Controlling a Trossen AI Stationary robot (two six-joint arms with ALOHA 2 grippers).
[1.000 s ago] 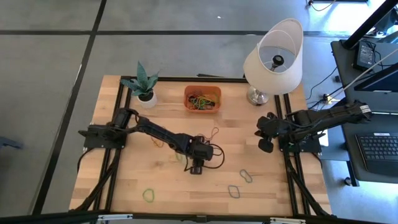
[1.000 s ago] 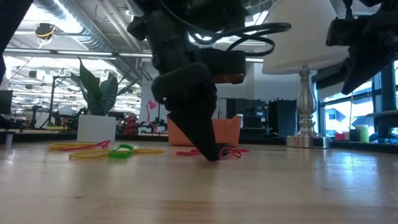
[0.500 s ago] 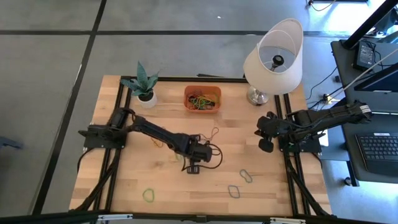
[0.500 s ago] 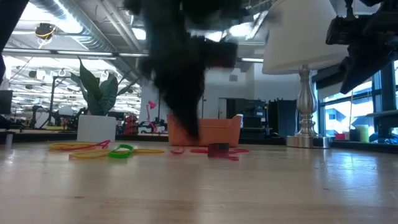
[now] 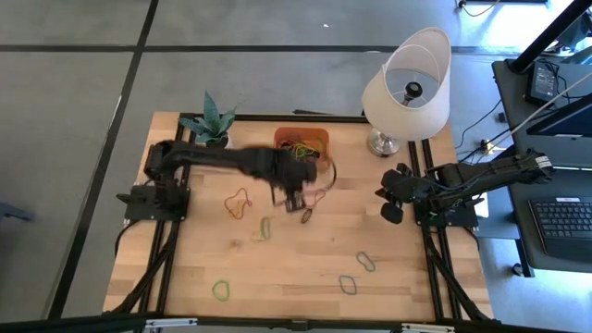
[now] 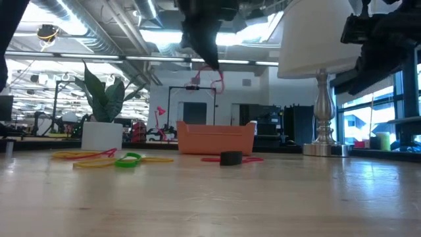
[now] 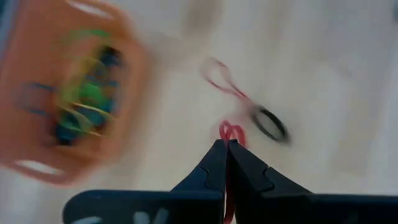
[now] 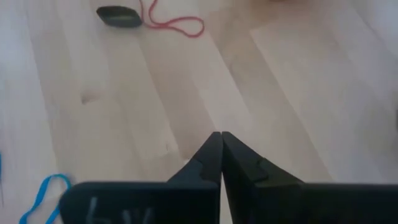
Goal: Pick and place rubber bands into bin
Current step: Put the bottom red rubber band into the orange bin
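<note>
The rubber bands are thin floppy loops scattered over the wooden desk: a green one near the front left, an orange twisted one left of centre, a pale green one just beside it, and two grey-blue ones toward the front right. A black band lies near the middle with a red loop touching it. The left pincer is raised above the desk just in front of the bin, its fingers clenched on a thin red rubber band that dangles from the tips; in the low view this band hangs as a small pink-red loop well above the bin's rim. The bin, a small orange tray at the back of the desk between the plant pot and the lamp, holds a tangle of green, yellow and dark bands. The left arm is smeared in the high view, so its outline is hard to make out, and it covers part of the bin's front wall. The right pincer waits at the right edge of the desk, fingers shut on nothing.
</note>
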